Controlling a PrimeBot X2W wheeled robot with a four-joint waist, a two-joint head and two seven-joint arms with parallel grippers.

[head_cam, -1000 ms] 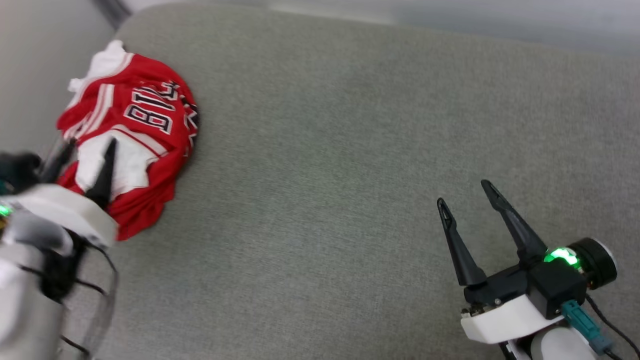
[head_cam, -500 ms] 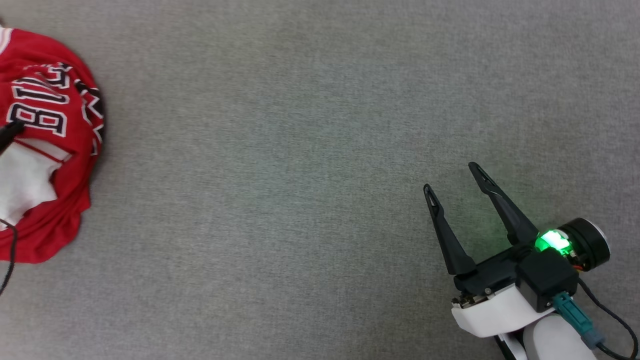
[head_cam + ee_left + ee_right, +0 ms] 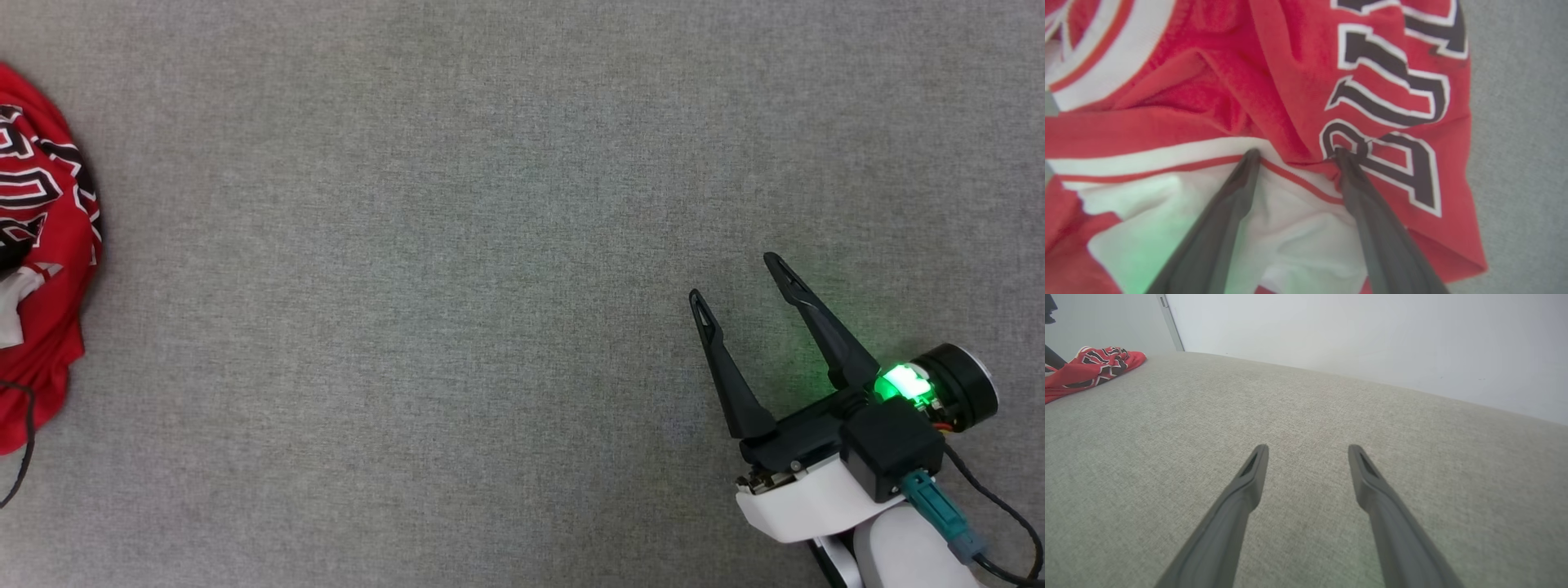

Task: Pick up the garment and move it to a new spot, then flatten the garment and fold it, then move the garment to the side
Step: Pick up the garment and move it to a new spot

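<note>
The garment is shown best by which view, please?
The left wrist view: the garment is close up, lettering legible, the left gripper touching it. The head view catches its edge at far left; the right wrist view shows it small, distant.

Bare room: grey pad (image 3: 490, 245), white wall (image 3: 1372, 335)

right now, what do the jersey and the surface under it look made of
Jersey: soft matte cloth, maybe polyester or cotton; it creases and bunches, and the lettering looks printed or stitched on.
Surface: grey woven upholstery, matte; a fine flecked weave shows, and it is probably padded, given its rounded edge.
</note>
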